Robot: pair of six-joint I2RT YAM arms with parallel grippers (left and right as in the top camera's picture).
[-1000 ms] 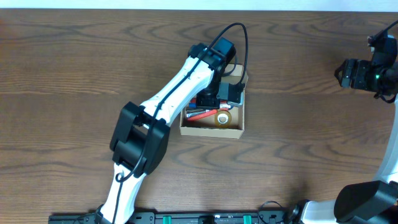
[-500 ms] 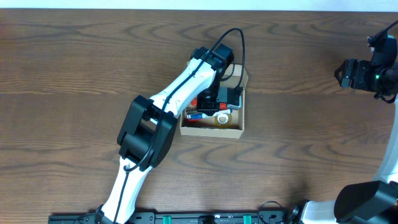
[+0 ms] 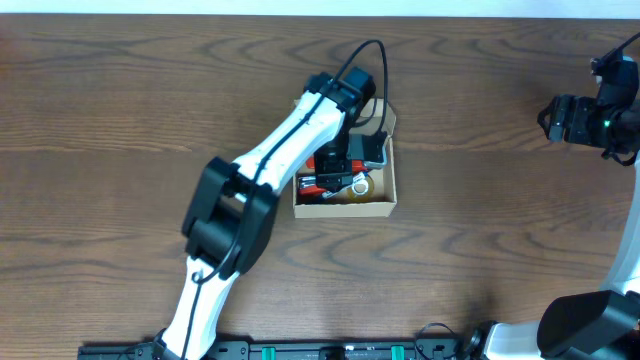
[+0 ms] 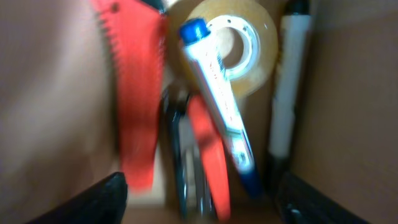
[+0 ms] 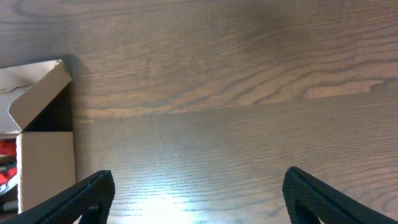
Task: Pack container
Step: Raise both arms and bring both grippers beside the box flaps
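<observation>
Though open-lidded, container beneath left gripper.

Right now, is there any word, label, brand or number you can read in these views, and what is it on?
No text is readable.
The blue-capped white tube has printing along its side, too blurred to read.
The container shows no markings.
The tape roll shows no label.
</observation>
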